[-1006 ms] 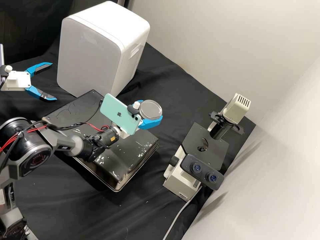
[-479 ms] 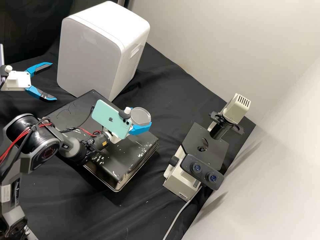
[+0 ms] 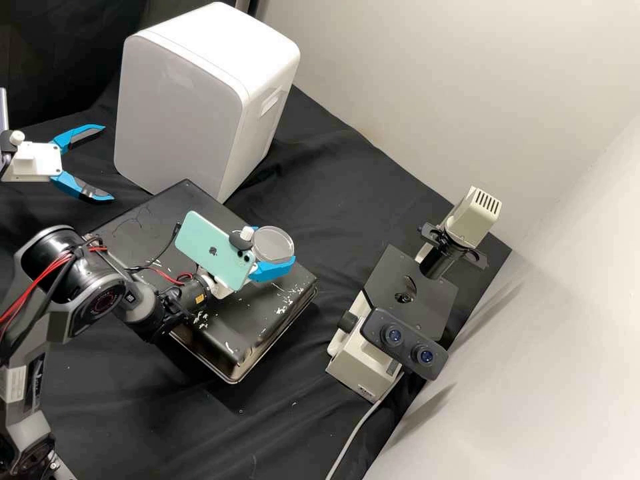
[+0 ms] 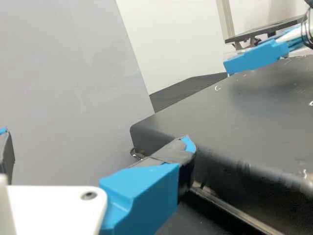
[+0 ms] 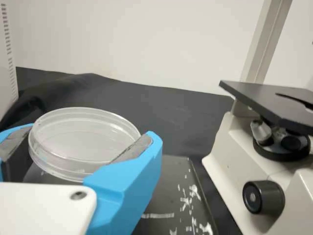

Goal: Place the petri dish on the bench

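I see the clear petri dish [image 3: 270, 243] clamped flat between my right gripper's [image 3: 274, 251] blue fingers, over the scuffed black slab [image 3: 267, 320], left of the microscope [image 3: 393, 313]. My left gripper [image 3: 100, 162] rests spread wide and empty beside the white box [image 3: 200, 93].

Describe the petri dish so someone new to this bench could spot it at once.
Start at the big white box at the back of the bench; in front of it lies a scuffed black slab. Above the slab, the right tool grips the petri dish: a shallow, clear, round dish between blue fingers, the only see-through thing there.
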Tool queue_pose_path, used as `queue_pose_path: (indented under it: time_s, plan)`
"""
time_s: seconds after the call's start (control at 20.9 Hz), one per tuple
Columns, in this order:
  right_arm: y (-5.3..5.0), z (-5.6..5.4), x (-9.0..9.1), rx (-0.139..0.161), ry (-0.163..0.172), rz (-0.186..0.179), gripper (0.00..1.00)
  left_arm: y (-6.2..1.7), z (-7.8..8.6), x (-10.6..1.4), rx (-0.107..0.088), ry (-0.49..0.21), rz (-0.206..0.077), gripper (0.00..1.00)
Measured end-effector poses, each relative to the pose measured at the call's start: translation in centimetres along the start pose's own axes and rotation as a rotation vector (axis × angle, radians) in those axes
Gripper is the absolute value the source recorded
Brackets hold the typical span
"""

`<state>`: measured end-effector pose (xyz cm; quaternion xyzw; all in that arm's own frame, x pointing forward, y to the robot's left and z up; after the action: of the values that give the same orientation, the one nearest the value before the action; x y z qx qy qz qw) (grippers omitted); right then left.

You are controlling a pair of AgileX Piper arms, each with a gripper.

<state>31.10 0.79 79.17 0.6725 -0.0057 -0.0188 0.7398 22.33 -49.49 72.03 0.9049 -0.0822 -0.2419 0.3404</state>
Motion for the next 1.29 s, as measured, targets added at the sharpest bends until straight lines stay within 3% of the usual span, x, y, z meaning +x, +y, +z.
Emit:
queue_pose_path:
  time_s: [0.24,0.86,1.29]
  plan:
    - [-0.9,0.8,-1.0,-0.003,-0.012,-0.013,0.0,0.0,0.0,0.0,0.0,0.0,0.0,1.0]
    - [-1.3,1.2,-1.5,-0.002,-0.008,-0.007,0.0,0.0,0.0,0.0,0.0,0.0,0.0,1.0]
    - [-0.5,0.6,-2.7,-0.003,0.011,0.007,0.0,0.0,0.0,0.0,0.0,0.0,0.0,1.0]
